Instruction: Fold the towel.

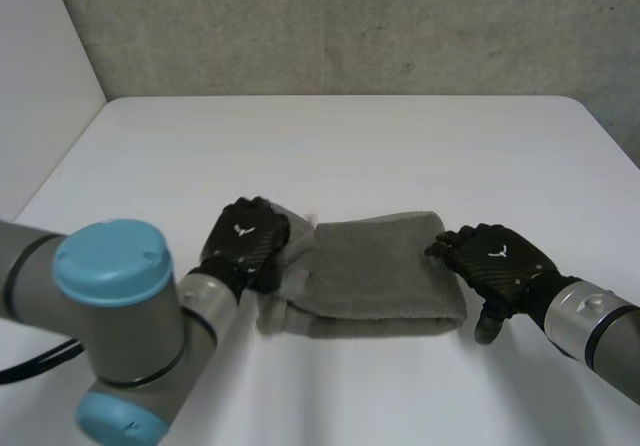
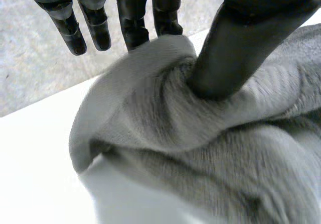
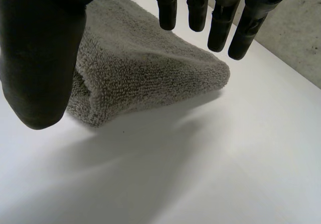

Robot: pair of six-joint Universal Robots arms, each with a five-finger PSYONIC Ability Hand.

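Note:
A grey towel (image 1: 375, 271) lies folded into a thick oblong on the white table (image 1: 350, 146). My left hand (image 1: 243, 241) is on its left end, where the cloth is bunched up. In the left wrist view the thumb (image 2: 241, 38) digs into a raised ridge of towel (image 2: 200, 158), with some of the fingers (image 2: 133, 13) behind that ridge, so the cloth is pinched between them. My right hand (image 1: 497, 261) is at the towel's right end, open. Only the tips of its straight fingers (image 3: 220, 18) hover over the edge of the towel (image 3: 140, 73) without gripping it.
Bare white tabletop surrounds the towel on all sides. A grey wall (image 1: 350, 26) stands behind the table's far edge. My left arm's blue-capped joint (image 1: 110, 266) is at the front left.

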